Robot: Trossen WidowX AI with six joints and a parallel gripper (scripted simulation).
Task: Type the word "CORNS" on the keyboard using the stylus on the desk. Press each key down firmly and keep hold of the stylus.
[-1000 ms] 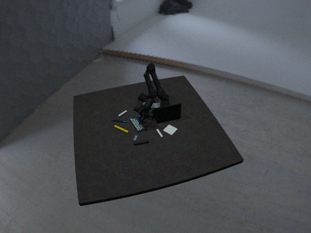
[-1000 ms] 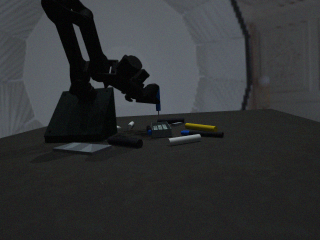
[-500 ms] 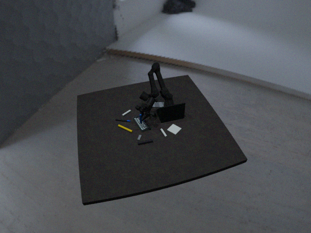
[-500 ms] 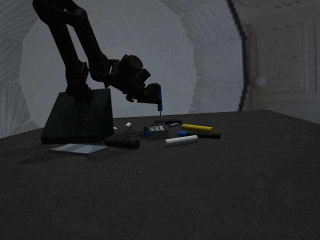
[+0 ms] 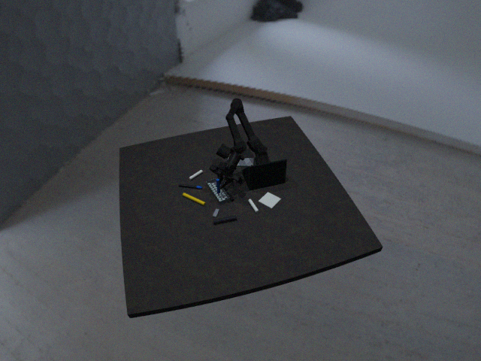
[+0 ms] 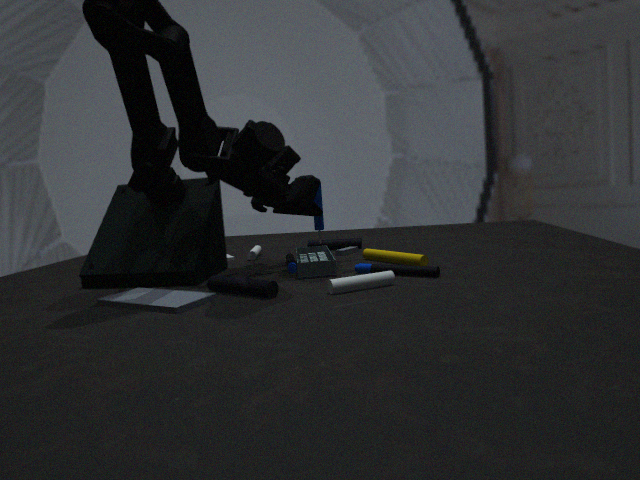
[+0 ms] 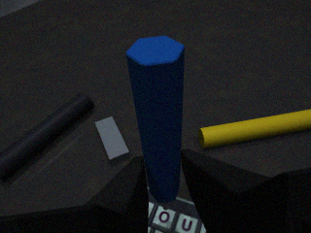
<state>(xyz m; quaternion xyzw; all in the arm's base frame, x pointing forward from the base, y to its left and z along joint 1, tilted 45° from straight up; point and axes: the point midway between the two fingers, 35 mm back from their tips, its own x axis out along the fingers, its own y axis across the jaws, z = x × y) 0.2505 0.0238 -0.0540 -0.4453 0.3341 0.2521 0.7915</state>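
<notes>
The blue stylus [image 5: 218, 185] [image 6: 318, 219] [image 7: 157, 112] stands nearly upright, held in my gripper [image 7: 162, 161], which is shut on it. Its thin tip points down over the far part of the keyboard in the exterior view. The small keyboard [image 5: 223, 198] [image 6: 315, 267] has pale keys with dark letters. In the wrist view the O key [image 7: 164, 216] and the U key [image 7: 187, 224] show just below the stylus's body, between the dark fingers. The tip is hidden there, and I cannot tell whether it touches a key. The other letters are mostly hidden by the fingers.
A yellow stick [image 5: 193, 198] [image 6: 395, 256] [image 7: 258, 128], a black pen with a blue end [image 5: 189, 186] and a white stick [image 5: 196, 174] lie on one side. A grey block [image 5: 216, 212] [image 7: 112, 138] and black stick [image 5: 225, 220] [image 7: 44, 131] lie beyond. A dark panel [image 5: 265, 174] stands by the arm.
</notes>
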